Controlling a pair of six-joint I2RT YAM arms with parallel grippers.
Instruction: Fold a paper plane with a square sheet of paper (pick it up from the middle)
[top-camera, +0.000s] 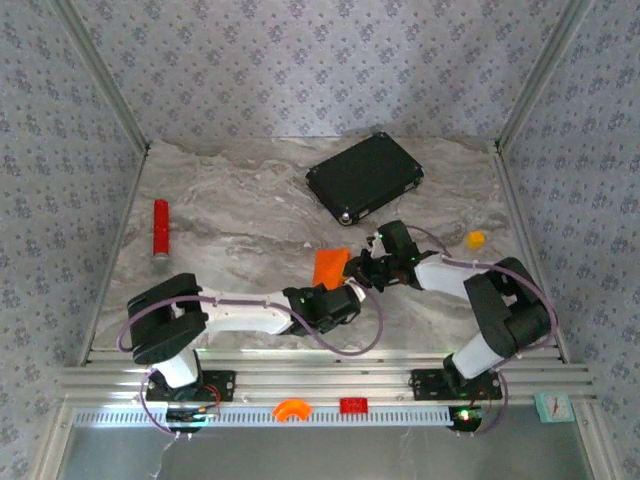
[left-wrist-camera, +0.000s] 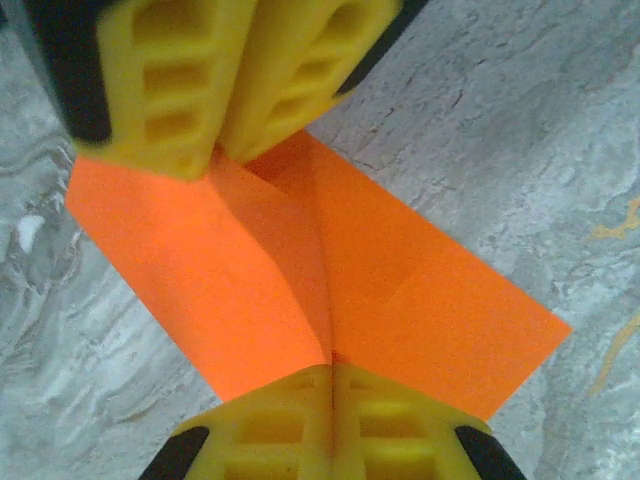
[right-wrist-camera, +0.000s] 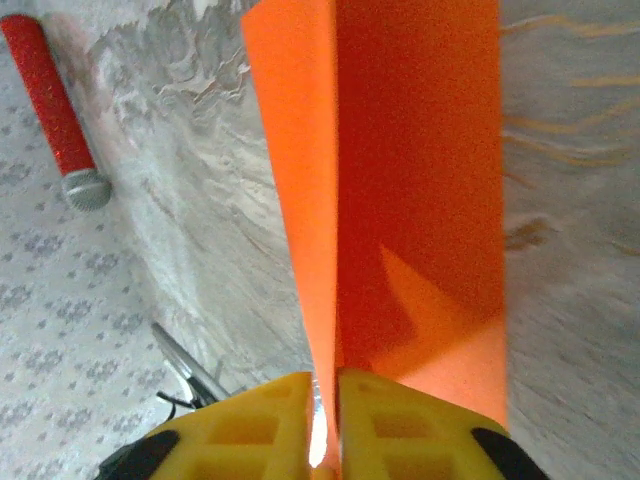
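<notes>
Okay, top view: the square sheet of paper (top-camera: 331, 266) is mid-bench, part-folded, held by the left tool, with the right one letting go, and near the black case (top-camera: 365, 177). Left tool (top-camera: 347, 293) comes at it from the left, right tool (top-camera: 363, 270) from the right, and the two tools are almost touching. Red cylinder (top-camera: 160, 228) and small orange-yellow lump (top-camera: 475, 240) lie well apart from it, not involved.

Left wrist: left tool's jaws are fully together on one end of the centre crease, with a flap spreading to each side over the bench (left-wrist-camera: 520, 120). Right tool's fingers (left-wrist-camera: 180, 90) sit loosely around the opposite end of the same crease.

Right wrist: right tool is nearly closed, with a thin sliver of light between the pads and the crease running into it. The grip looks loose.

Risks:
- If the right hold is loose, the sheet could pivot on the left pinch and skew the fold.
- Tools this close may bump on the next move.
- Pulling apart with both clamped could tear or crumple the thin paper.
- A flap dragging on the bench could pull the crease off-centre.
</notes>
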